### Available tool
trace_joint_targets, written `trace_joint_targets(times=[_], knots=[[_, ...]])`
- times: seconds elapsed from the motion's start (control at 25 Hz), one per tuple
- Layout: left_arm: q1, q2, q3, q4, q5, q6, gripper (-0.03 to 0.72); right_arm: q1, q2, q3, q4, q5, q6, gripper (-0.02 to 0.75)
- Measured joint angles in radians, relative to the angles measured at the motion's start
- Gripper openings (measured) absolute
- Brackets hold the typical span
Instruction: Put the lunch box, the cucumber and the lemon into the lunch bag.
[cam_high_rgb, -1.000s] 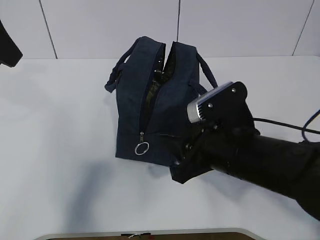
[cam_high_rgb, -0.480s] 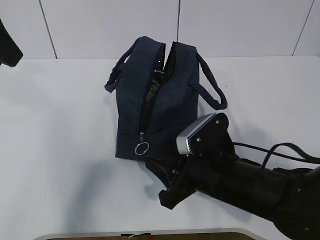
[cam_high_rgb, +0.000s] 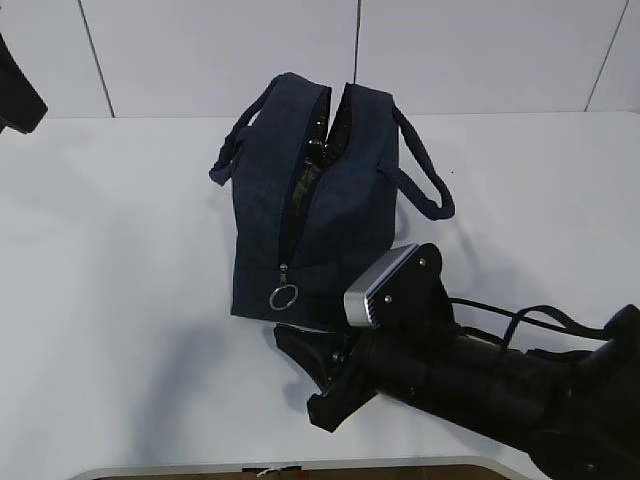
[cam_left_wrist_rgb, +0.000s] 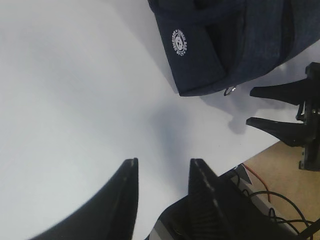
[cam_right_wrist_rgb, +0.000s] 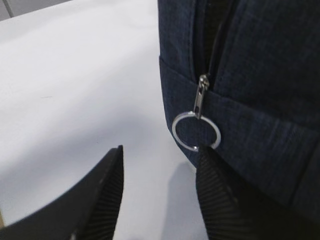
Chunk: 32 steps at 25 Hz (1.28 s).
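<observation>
The dark navy lunch bag (cam_high_rgb: 340, 210) stands upright mid-table, its top zipper partly open. Its metal ring pull (cam_high_rgb: 284, 296) hangs low on the near end. My right gripper (cam_high_rgb: 296, 376) is open, low on the table just in front of that end. In the right wrist view the ring pull (cam_right_wrist_rgb: 196, 131) hangs just past my right gripper (cam_right_wrist_rgb: 162, 151), touching or nearly touching the right fingertip (cam_right_wrist_rgb: 206, 156). My left gripper (cam_left_wrist_rgb: 164, 163) is open and empty above bare table, away from the bag (cam_left_wrist_rgb: 225, 40). The lunch box, cucumber and lemon are out of view.
The white table (cam_high_rgb: 110, 250) ends at a front edge (cam_high_rgb: 200, 468) close below my right arm. A white panelled wall (cam_high_rgb: 200, 50) stands behind. Part of the left arm (cam_high_rgb: 15, 90) shows at the far left. Cables (cam_left_wrist_rgb: 270, 200) hang below the table edge.
My right gripper has moved down and to the left, from beside the bag's near right corner to low in front of the ring pull. The bag has not moved.
</observation>
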Motion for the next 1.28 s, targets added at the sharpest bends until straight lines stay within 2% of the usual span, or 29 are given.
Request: trace_joint_targets(times=[0.6,0.88,1.28], knots=[[0.000,0.000,0.000,-0.003,0.000,-0.001,0.242,0.000,0.052,-0.083,0.024,0.036,0.031,0.385],[0.000,0.000,0.000,-0.003,0.000,-0.001,0.242,0.000,0.052,-0.161,0.023,0.151,0.031,0.385],[0.000,0.000,0.000,-0.003,0.000,-0.002,0.242,0.000,0.052,-0.192,0.016,0.206,0.031,0.385]])
